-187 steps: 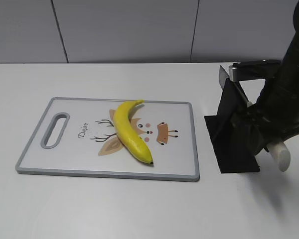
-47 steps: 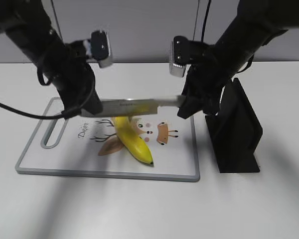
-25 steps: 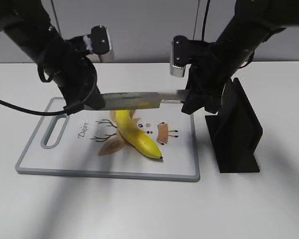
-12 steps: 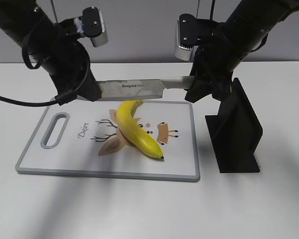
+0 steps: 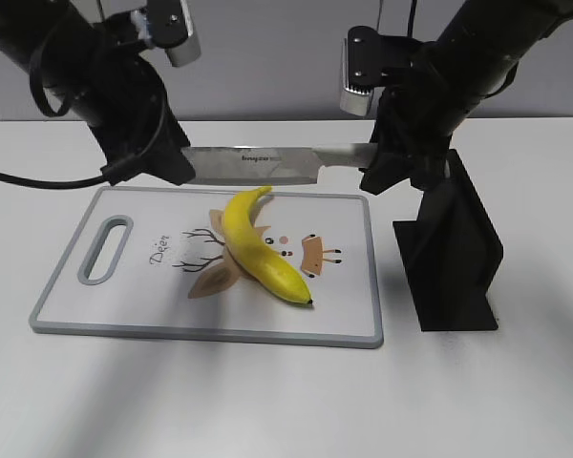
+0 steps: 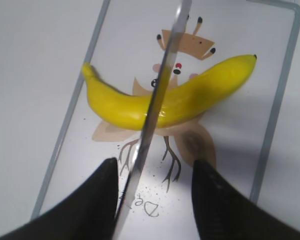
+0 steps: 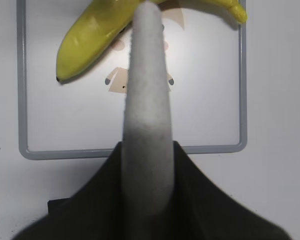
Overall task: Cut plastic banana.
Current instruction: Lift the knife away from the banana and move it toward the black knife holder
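Observation:
The whole yellow plastic banana [image 5: 258,253] lies aslant on the white cutting board [image 5: 344,320]. It also shows in the left wrist view [image 6: 190,97] and the right wrist view [image 7: 87,37]. A knife [image 5: 267,164] hangs level in the air over the board's far edge, clear of the banana. My right gripper [image 5: 374,167] is shut on its pale handle [image 7: 147,100]. My left gripper [image 5: 175,164] is at the blade's tip. Its fingers [image 6: 155,162] stand wide apart, and the blade [image 6: 157,95] runs between them, close to the left finger.
A black knife stand [image 5: 454,253] stands on the white table right of the board. The board has a grey rim [image 7: 22,100] and a handle slot [image 5: 105,250] at its left end. A grey wall is behind.
My right arm has lifted the knife and carried it back from over the banana to the board's far edge. The banana's dark tip swung a little to the right earlier and now lies still.

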Controlling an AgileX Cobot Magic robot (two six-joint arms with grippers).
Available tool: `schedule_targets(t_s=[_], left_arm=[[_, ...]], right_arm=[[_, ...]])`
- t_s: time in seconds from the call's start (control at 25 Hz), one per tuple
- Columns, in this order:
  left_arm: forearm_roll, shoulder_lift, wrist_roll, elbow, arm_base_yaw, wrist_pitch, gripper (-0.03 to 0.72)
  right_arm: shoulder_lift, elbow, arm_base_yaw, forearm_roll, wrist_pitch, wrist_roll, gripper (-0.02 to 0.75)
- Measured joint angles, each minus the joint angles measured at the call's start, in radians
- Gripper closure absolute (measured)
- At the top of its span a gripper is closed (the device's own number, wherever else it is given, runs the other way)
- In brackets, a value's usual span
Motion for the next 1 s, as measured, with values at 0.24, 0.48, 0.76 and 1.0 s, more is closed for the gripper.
schedule_targets(t_s=[0.24, 0.48, 0.76, 1.0], left_arm=[[0.0, -0.068, -0.038, 0.001, 0.001, -0.087, 0.22], [0.052, -0.13, -0.195, 0.002, 0.002, -0.13, 0.219], [0.268, -0.208, -0.608, 0.002, 0.023, -0.117, 0.196], [0.394, -0.242, -0.898, 0.002, 0.07, 0.017, 0.153]], right_arm=[[-0.003, 0.0, 0.009, -0.051, 0.005, 0.018, 0.557], [-0.029, 0.0, 0.016, -0.082, 0.009, 0.152, 0.558], [-0.131, 0.0, 0.016, -0.117, 0.026, 0.469, 0.558], [-0.201, 0.0, 0.017, -0.132, 0.086, 0.752, 0.558]])
